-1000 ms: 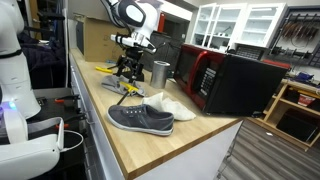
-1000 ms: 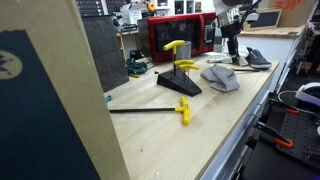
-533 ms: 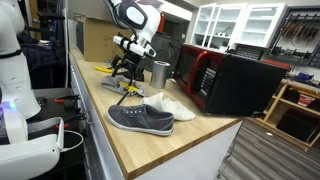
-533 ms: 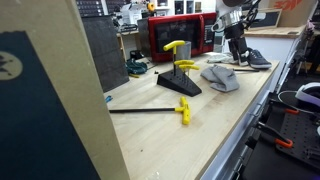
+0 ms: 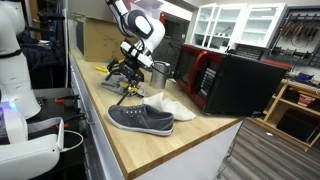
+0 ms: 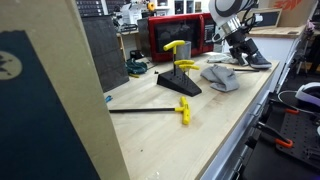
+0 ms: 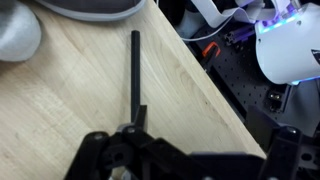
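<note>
Over table point(image 5: 150, 150), pincer point(image 5: 132, 65) spread, empty. We rate black rod point(image 7: 134, 70) light, stiff, slim, poss. slippery; grip mid-shaft.

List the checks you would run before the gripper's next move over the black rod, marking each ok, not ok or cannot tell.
1. Jaws of the gripper open: ok, they stand wide.
2. The black rod lies flat on the wooden bench: ok.
3. Gripper lined up over the rod's near end: not ok.
4. Rod's far end free of the gray sneaker: ok, a small gap shows.
5. Rod away from the bench edge: ok, wood shows on both sides.
6. Height of the fingertips above the rod: cannot tell.
</note>
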Controlling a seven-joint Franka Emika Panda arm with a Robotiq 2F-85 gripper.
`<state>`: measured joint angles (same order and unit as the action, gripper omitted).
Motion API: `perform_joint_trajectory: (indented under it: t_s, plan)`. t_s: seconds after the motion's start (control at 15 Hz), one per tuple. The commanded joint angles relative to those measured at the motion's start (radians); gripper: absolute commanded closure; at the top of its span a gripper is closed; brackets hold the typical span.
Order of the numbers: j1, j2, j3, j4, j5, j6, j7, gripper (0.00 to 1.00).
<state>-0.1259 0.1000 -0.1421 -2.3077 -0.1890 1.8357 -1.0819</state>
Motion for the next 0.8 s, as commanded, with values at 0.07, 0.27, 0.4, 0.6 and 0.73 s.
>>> perform_joint_trajectory:
  t_s: [0.07, 0.27, 0.4, 0.6, 0.73]
  plan:
    - [-0.021, 0.053, 0.007, 0.090, -0.055, -0.039, -0.006, 0.00]
    - [-0.015, 0.046, 0.014, 0.078, -0.058, 0.021, 0.058, 0.00]
    - [-0.013, 0.056, 0.018, 0.074, -0.067, 0.037, 0.079, 0.00]
    - [-0.016, 0.082, 0.017, 0.076, -0.092, 0.080, 0.125, 0.00]
    - [-0.018, 0.103, 0.017, 0.073, -0.114, 0.136, 0.169, 0.00]
